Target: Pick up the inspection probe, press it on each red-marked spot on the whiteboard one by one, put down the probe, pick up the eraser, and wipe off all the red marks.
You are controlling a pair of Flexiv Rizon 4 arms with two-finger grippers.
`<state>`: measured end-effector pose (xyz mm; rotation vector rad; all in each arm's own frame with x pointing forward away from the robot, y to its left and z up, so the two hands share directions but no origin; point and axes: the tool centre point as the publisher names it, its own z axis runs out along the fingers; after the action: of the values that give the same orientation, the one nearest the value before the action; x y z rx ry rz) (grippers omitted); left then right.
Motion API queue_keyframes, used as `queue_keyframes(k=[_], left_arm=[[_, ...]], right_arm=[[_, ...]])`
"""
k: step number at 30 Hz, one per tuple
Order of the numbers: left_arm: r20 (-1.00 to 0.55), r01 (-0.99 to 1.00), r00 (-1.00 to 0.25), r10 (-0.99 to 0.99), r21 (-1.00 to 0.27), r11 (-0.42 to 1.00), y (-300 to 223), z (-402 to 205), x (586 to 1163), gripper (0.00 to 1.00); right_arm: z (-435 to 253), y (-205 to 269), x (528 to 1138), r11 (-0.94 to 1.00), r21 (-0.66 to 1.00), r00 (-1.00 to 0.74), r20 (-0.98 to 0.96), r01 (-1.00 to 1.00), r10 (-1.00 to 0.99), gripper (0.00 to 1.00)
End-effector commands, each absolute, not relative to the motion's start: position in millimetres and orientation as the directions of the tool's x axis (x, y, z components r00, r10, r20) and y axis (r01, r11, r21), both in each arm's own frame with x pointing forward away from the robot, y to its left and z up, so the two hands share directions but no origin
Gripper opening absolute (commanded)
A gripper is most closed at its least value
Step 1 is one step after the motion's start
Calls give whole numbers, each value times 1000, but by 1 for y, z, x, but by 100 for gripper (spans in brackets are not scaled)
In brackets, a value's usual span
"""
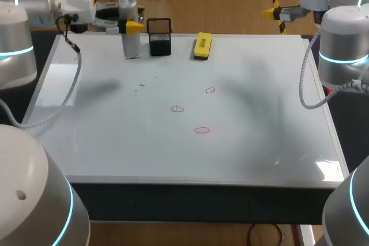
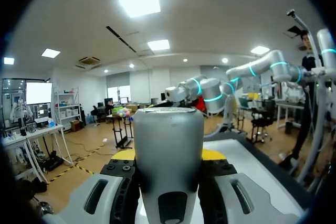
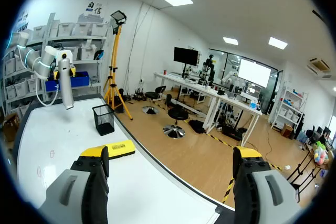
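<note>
Where the whiteboard (image 1: 242, 142) covers the table, the left gripper (image 1: 134, 26) sits over its far left part, fingers clamped from both sides on the upright grey probe (image 1: 131, 33). The right gripper (image 1: 270, 11) hangs past the far right corner, fingers spread wide and empty. Just beside the probe stands a black mesh holder (image 1: 159, 37). The yellow eraser (image 1: 202, 45) lies further right, at the far edge. Three red marks (image 1: 177, 109) lie near the middle, well apart from the probe.
</note>
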<state>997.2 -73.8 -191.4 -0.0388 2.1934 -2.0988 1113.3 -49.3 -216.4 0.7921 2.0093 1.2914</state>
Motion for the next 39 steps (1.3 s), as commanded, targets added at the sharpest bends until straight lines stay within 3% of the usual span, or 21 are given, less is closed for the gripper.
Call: queue_keyframes(k=[1,14,39], left_arm=[[-62,53,-984,-170,-997,56,-63,-199,989,0],[-52,45,-981,-189,-998,41,-39,-217,999,0],[-52,45,-981,-189,-998,40,-38,-218,1000,0]], right_arm=[[-216,-50,1114,345,926,-632,-174,156,755,100],[-216,-50,1114,345,926,-632,-174,156,755,100],[-216,-50,1114,345,926,-632,-174,156,755,100]])
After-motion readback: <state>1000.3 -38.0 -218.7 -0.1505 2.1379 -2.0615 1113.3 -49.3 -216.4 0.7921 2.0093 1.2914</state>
